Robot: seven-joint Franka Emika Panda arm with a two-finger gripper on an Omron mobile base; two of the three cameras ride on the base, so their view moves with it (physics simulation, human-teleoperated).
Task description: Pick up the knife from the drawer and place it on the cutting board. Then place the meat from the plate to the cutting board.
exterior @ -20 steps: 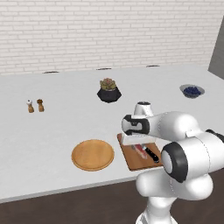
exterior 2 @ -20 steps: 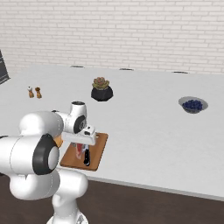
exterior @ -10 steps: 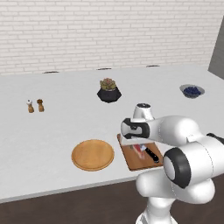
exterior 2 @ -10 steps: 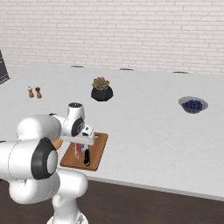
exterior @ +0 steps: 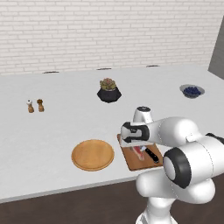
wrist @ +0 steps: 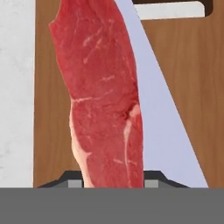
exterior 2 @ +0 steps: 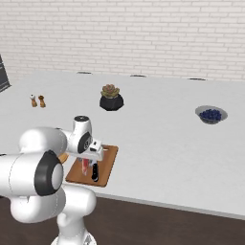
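**Meat held over the cutting board**

One cutting board [exterior: 131, 158], one knife [exterior: 152, 154], one strip of meat [wrist: 105, 96], one round plate [exterior: 92, 154], two small shakers [exterior: 35, 105], one potted plant [exterior: 109, 90], one bowl of blueberries [exterior 2: 210, 115]. The plate lies just left of the board. The gripper [wrist: 113, 180] is clamped on the meat's lower end directly above the board. The meat is long, red, streaked with pale fat, overlapping the knife's silver blade on the board.
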